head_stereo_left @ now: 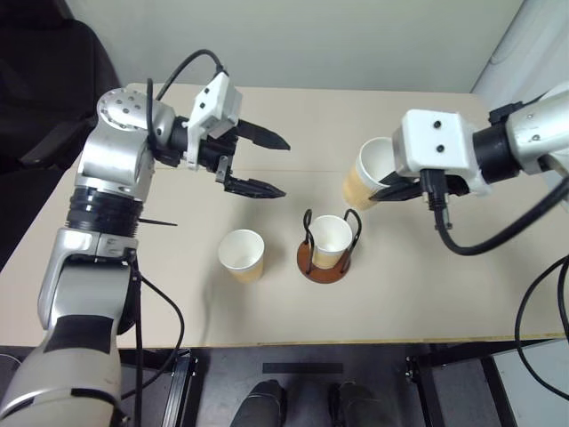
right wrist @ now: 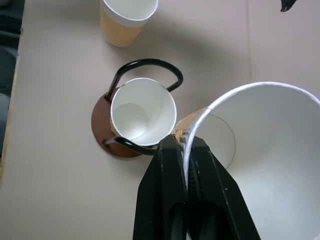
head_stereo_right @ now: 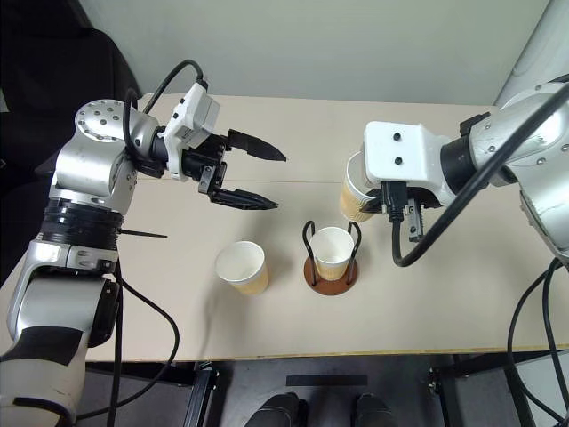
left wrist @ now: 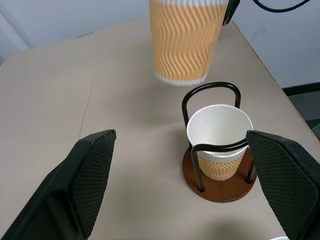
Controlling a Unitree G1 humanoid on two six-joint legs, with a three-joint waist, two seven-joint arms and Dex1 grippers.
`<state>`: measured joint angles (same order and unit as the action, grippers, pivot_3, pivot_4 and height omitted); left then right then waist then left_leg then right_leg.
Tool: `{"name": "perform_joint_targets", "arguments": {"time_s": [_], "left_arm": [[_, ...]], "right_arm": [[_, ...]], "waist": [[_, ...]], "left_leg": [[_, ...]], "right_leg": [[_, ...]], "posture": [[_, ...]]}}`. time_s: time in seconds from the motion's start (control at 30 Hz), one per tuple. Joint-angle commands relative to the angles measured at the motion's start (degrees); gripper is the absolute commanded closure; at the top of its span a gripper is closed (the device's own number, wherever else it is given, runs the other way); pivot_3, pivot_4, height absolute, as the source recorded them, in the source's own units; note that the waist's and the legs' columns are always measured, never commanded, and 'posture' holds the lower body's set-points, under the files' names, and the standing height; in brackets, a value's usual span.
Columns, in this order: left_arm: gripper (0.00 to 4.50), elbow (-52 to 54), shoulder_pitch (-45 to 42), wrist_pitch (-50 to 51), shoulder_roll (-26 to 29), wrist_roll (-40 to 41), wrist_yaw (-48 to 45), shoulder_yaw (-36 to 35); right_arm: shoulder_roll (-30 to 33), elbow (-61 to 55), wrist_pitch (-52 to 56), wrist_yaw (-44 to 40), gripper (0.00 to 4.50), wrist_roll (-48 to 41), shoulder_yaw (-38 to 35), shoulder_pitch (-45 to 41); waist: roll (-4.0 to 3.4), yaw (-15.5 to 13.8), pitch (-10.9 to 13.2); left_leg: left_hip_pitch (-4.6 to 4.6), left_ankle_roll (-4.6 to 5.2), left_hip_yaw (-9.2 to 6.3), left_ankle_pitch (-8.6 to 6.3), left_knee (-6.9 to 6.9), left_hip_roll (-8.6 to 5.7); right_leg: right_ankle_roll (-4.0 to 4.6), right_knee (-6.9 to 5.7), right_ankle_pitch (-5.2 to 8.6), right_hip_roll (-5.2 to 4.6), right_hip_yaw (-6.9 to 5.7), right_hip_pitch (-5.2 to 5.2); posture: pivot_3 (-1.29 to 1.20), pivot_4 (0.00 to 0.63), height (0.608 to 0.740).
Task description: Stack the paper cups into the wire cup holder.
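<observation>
Paper cup (head_stereo_left: 366,173) — right gripper (right wrist: 186,150) pinching rim

orange wavy-patterned paper cups (left wrist: 184,42)

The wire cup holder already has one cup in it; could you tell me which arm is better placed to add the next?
Right: the right gripper pinches a paper cup near the wire cup holder.

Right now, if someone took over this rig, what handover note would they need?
Right gripper: jaws shut on the rim of a paper cup, held in the air above the table, just beyond the wire cup holder.
Left gripper: jaws open, empty, above the table.
Done: one cup sits upright in the holder.
Left: nest the held cup into it, then the loose cup standing left of the holder.
</observation>
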<state>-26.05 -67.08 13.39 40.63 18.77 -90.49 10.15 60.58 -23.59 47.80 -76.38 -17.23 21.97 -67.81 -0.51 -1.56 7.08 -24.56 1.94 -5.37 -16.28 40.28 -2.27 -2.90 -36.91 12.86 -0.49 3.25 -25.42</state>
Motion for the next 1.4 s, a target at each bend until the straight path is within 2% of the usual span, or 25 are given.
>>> {"name": "perform_joint_targets", "arguments": {"time_s": [0.03,0.33,0.67,1.13,1.4], "left_arm": [[0.00,2.87,-0.86,0.84,1.64,2.26,-2.01,0.18],[0.00,6.39,0.62,1.19,8.89,7.22,-2.01,6.33],[0.00,7.59,1.12,0.92,12.86,9.02,-2.01,8.52],[0.00,7.43,1.51,1.78,15.96,8.56,-2.01,6.08],[0.00,8.26,2.34,2.82,15.87,8.08,-2.01,4.72]], "right_arm": [[-2.24,0.48,-1.31,-1.08,4.48,1.41,0.53,-2.69],[-8.07,1.61,-1.67,-2.37,4.48,3.06,2.63,-4.14],[-8.00,0.00,-1.97,-4.40,4.48,3.64,4.06,-1.34],[-9.69,0.59,-4.25,-4.16,4.48,5.62,5.31,3.43],[-10.98,2.40,-7.56,-3.74,4.48,8.57,6.84,4.59]], "waist": [[0.00,0.15,0.00],[0.00,0.35,0.00],[-0.01,0.47,0.00],[-0.01,0.78,0.00],[-0.01,0.83,0.00]], "left_leg": [[0.00,0.00,0.01,0.00,-0.01,0.00],[-0.02,-0.01,-0.01,0.00,-0.07,0.00],[-0.02,-0.01,-0.02,0.01,-0.11,0.01],[-0.02,-0.02,-0.02,0.01,-0.13,0.01],[-0.02,-0.02,-0.02,0.01,-0.12,0.00]], "right_leg": [[0.02,0.00,0.01,0.01,0.00,-0.02],[0.06,0.06,0.03,0.01,-0.01,-0.04],[0.12,0.07,0.07,0.01,-0.02,-0.03],[0.13,0.07,0.07,0.01,-0.02,-0.04],[0.13,0.08,0.07,0.01,-0.02,-0.04]], "posture": [[0.00,0.150,0.740],[0.00,0.150,0.740],[0.00,0.150,0.740],[0.00,0.150,0.740],[0.00,0.150,0.740]]}}
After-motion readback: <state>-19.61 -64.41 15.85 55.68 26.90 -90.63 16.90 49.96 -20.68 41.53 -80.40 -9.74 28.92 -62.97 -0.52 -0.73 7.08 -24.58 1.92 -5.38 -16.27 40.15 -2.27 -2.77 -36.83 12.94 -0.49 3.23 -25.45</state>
